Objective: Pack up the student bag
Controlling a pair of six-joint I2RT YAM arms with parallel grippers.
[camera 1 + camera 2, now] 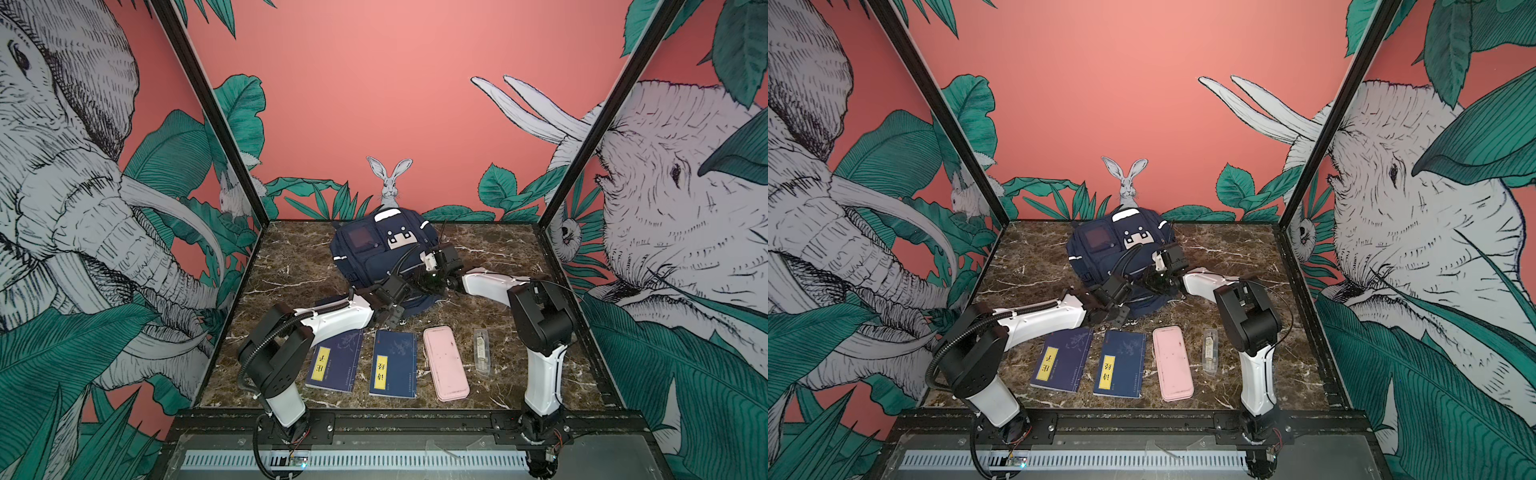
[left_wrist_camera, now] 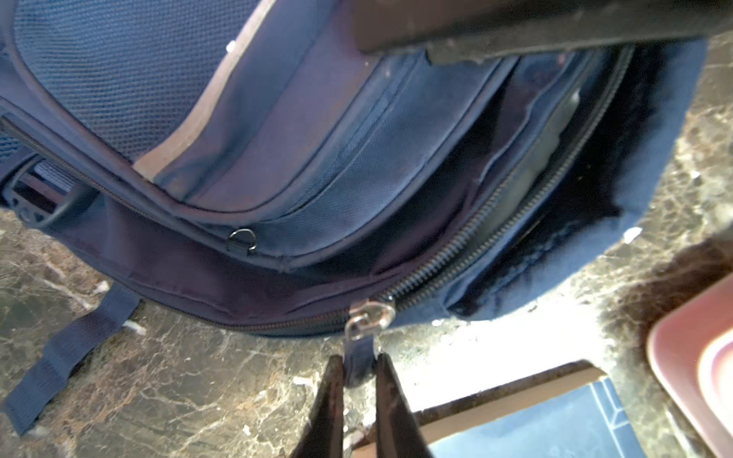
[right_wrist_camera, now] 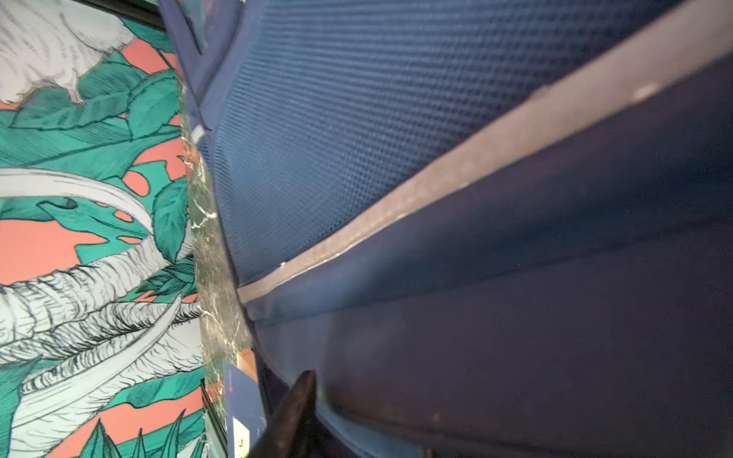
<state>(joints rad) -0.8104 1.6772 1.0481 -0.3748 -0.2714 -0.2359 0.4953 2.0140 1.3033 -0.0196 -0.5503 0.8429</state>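
Note:
The student bag (image 1: 374,249) (image 1: 1100,253), navy with white patches, lies at the back middle of the marble table in both top views. My left gripper (image 2: 359,361) is at the bag's near edge, shut on the navy fabric pull of the metal zipper slider (image 2: 369,317). Beyond the slider the zipper is parted, and the dark inside of the bag (image 2: 515,158) shows. My right gripper (image 1: 428,282) presses into the bag's near right side. In the right wrist view one dark fingertip (image 3: 301,392) lies against the bag's fabric (image 3: 476,317), which hides the other fingertip.
Along the table's front lie two navy books with yellow labels (image 1: 334,361) (image 1: 392,363), a pink case (image 1: 445,363) and a small clear case (image 1: 481,351). A loose navy strap (image 2: 71,349) trails on the marble. Printed walls close in the table on three sides.

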